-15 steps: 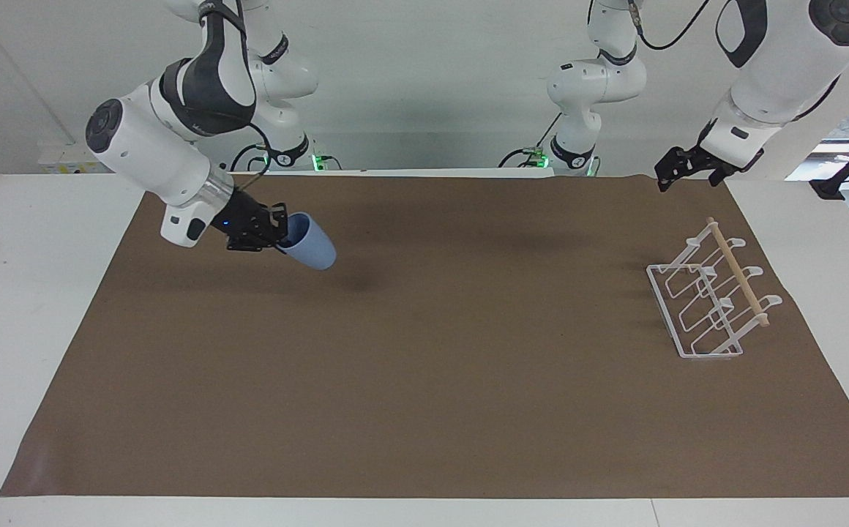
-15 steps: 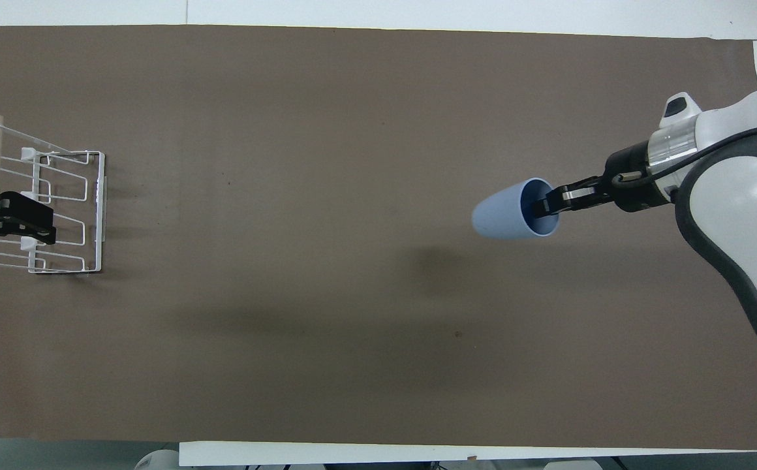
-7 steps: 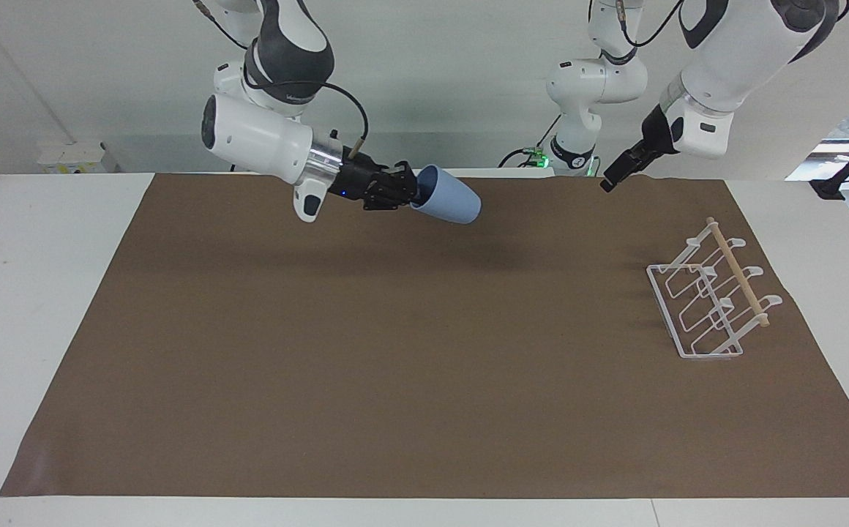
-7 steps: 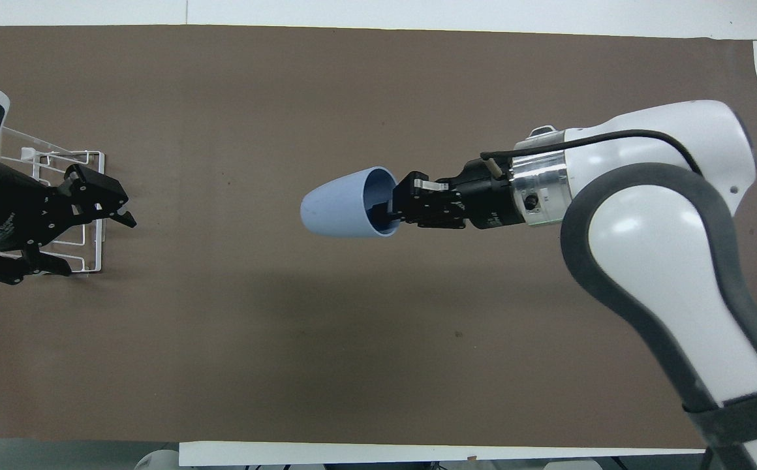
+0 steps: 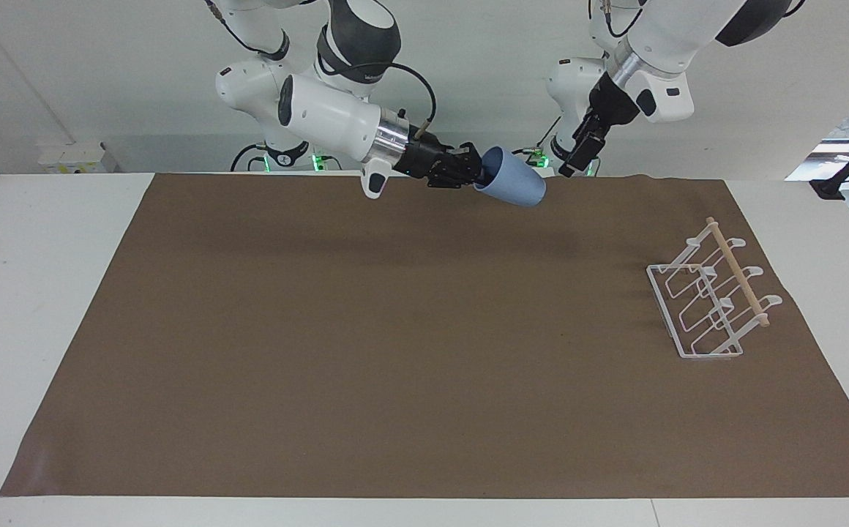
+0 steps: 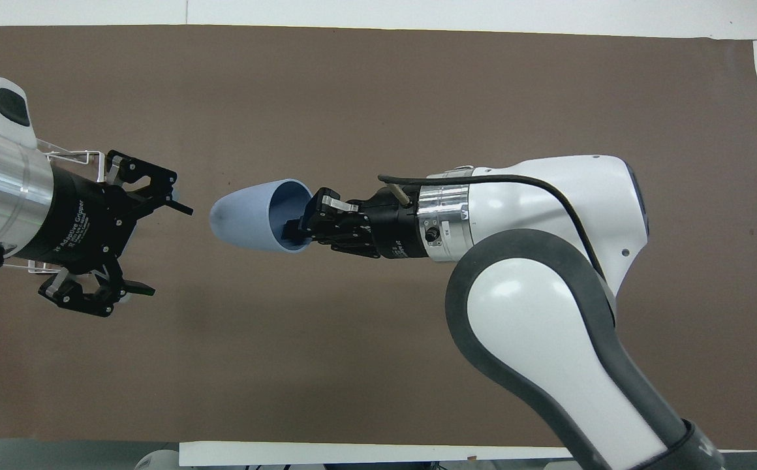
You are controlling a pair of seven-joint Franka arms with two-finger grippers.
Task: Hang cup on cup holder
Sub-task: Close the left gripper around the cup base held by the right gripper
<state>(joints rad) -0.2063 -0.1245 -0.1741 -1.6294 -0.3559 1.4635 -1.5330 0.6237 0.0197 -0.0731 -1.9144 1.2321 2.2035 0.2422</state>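
The light-blue cup [image 5: 514,186] lies on its side in the air, held by its rim in my right gripper [image 5: 477,174], which is shut on it. It is high over the brown mat. In the overhead view the cup [image 6: 245,220] points its base at my left gripper [image 6: 164,251], which is open, with a small gap between them. In the facing view my left gripper [image 5: 569,165] hangs beside the cup. The white wire cup holder [image 5: 713,300] with its wooden dowel stands toward the left arm's end of the table. In the overhead view the cup holder [image 6: 88,155] is mostly hidden under the left gripper.
A brown mat [image 5: 395,329] covers most of the white table [image 5: 29,293]. The two arm bases stand at the table's edge nearest the robots. Nothing else lies on the mat.
My right gripper has carried the cup up and toward the left arm's end. My left gripper has swung up from over the cup holder toward the cup.
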